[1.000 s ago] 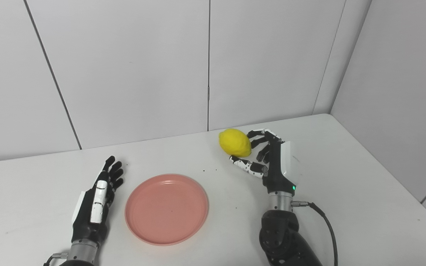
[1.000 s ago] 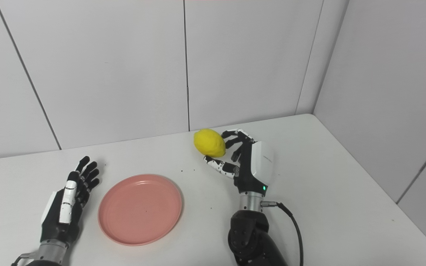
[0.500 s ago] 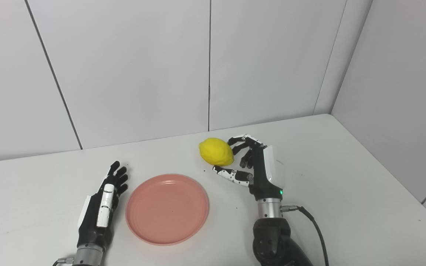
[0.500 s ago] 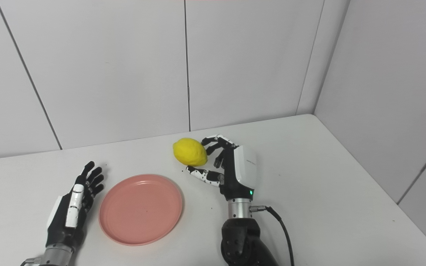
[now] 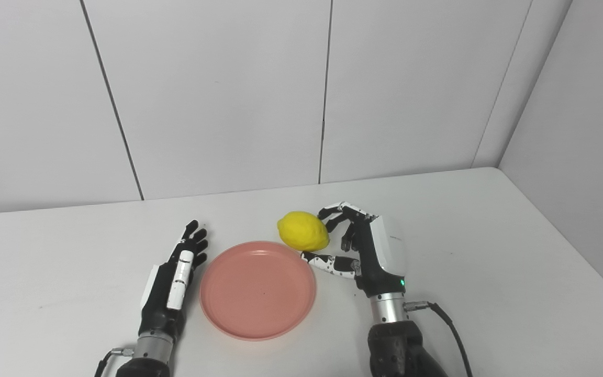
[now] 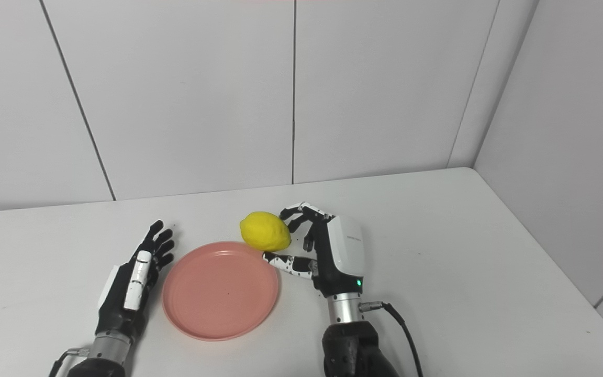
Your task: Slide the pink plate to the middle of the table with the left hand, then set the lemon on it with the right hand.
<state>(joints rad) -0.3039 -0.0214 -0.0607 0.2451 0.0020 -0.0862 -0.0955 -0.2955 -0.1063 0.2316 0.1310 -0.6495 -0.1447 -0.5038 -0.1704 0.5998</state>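
The left hand rested on its edge, open, on the white worktop, just beside the pink plate; at the plate's far right rim, the right hand gripped the lemon, lifted

One pink plate, one lemon, two hands

Yellow lemon held just past the pink plate rim.
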